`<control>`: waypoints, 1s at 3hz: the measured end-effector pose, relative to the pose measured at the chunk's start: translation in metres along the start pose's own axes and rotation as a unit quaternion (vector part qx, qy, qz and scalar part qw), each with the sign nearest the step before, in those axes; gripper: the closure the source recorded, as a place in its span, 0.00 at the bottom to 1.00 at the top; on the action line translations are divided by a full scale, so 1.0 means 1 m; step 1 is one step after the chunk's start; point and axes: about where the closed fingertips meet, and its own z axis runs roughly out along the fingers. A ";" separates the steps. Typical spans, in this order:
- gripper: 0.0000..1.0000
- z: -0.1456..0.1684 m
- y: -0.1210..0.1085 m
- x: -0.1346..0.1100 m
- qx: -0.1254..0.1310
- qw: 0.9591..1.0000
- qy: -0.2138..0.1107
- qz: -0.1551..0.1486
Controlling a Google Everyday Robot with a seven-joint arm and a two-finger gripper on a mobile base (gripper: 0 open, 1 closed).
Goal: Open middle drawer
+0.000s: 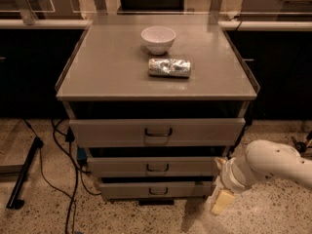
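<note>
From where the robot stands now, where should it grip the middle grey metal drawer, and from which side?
Grip the middle drawer by its small dark U-shaped centre handle, the only part that sticks out of the flat front. Come head-on from the front. The hand hangs low, right of the drawers, so it likely must shift left.

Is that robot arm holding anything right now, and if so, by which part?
Nothing. The pincer hangs low by the cabinet's right side, well away from the middle drawer's handle.

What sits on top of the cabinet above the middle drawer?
A white bowl and a silver packet, apart. The middle drawer hides its contents. The gripper hangs low to its right.
</note>
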 end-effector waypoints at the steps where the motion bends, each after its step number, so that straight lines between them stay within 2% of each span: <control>1: 0.00 0.034 0.012 0.009 -0.024 1.000 -0.007 0.000; 2: 0.00 0.038 0.014 0.010 -0.028 1.000 -0.008 0.001; 3: 0.00 0.046 0.015 0.016 -0.017 1.000 -0.021 -0.005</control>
